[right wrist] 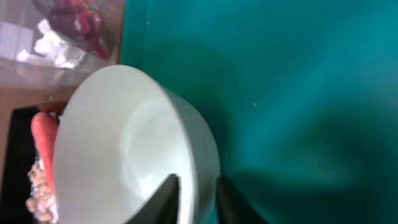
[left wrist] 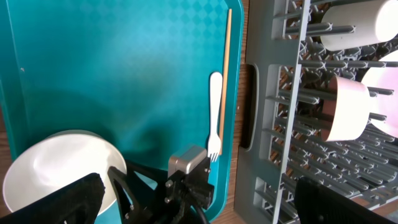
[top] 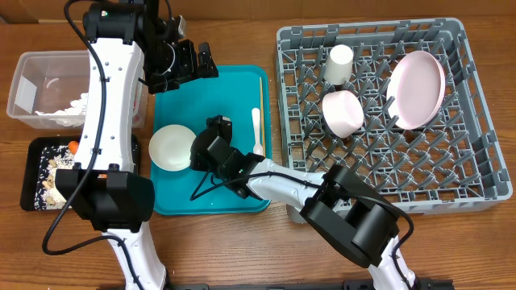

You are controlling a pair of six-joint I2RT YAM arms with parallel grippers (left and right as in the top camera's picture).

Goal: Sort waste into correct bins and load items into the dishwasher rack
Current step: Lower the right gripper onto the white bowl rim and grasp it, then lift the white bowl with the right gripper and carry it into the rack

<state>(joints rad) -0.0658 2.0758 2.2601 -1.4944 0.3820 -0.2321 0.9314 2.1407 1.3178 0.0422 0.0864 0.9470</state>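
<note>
The right gripper (right wrist: 198, 200) is pinching the rim of the round white bowl (right wrist: 124, 155) on the teal plastic tray (right wrist: 298, 93); beyond it, the shallow black tray (right wrist: 13, 165) is holding an orange carrot (right wrist: 42, 134). The left gripper (top: 200, 60) is hovering, spread wide.

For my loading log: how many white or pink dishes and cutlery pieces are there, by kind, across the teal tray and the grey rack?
Bowls: 2
Plates: 1
Cups: 1
Forks: 1
Total: 5
</note>
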